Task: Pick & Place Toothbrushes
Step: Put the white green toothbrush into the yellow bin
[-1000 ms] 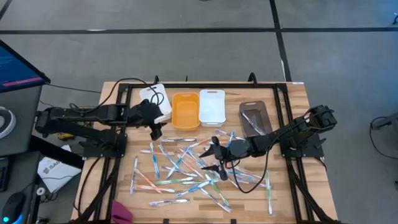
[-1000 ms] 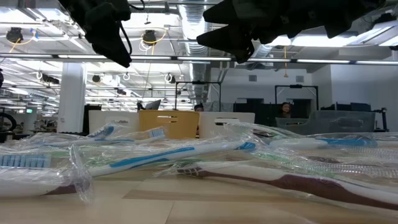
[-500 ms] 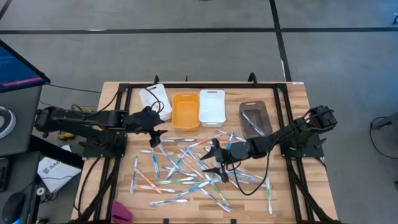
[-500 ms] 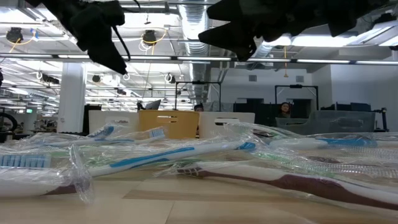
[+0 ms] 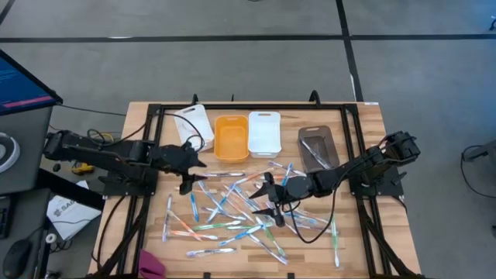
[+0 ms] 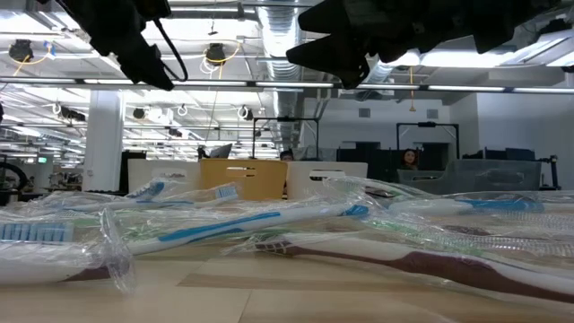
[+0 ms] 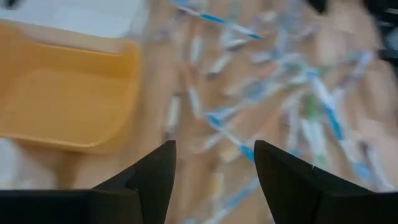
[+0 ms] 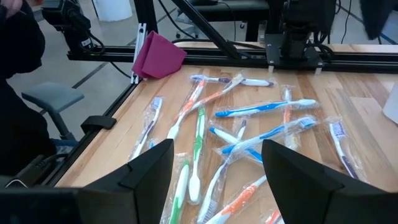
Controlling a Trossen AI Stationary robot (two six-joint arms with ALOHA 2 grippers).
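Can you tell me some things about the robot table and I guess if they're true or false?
1. The orange bin is full of toothbrushes. False: it looks empty.
2. Toothbrushes lie scattered on the table. True.
3. The left gripper holds a toothbrush. False: its jaws are open and empty, beside the orange bin.
4. The right gripper hangs over the toothbrush pile with open jaws. True.
5. A pink cloth sits at a table corner. True.
6. A white bin is left of the orange one. True, and another sits to its right in the high view.
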